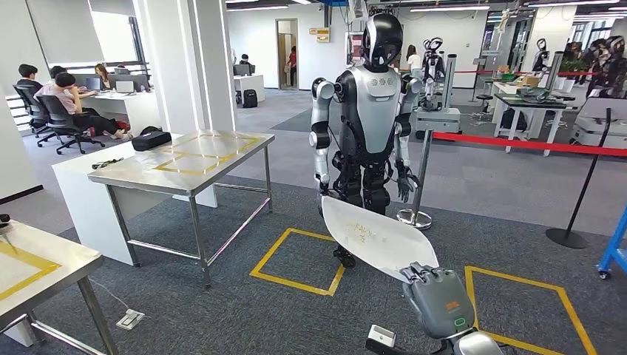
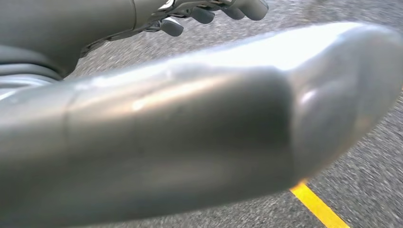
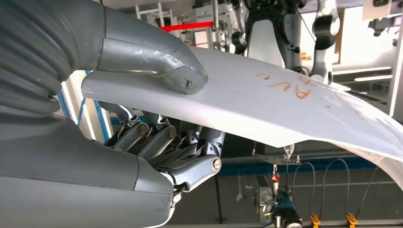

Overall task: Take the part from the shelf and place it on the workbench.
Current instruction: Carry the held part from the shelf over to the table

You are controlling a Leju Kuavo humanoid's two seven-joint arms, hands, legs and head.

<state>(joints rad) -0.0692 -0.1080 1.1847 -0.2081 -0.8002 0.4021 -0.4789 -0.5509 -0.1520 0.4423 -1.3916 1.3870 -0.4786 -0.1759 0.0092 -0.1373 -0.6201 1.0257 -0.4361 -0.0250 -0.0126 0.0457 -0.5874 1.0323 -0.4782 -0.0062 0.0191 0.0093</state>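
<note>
Carry step rn: my right hand (image 1: 438, 294) is pinching the white part (image 1: 375, 237), thumb on top, fingers under. Left hand (image 2: 209, 12) can't tell, looks curled. Next I need to swing toward the workbench (image 1: 185, 159) at 10 o'clock & set it flat

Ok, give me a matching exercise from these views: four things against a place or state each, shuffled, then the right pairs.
Things:
1. white curved part
2. black bag
3. yellow tape square
4. red barrier belt

Places or states:
A. on the carpet floor
B. on the white counter behind the steel workbench
C. stretched between posts
D. gripped by the right hand

Pairs: 1-D, 2-B, 3-A, 4-C
</note>
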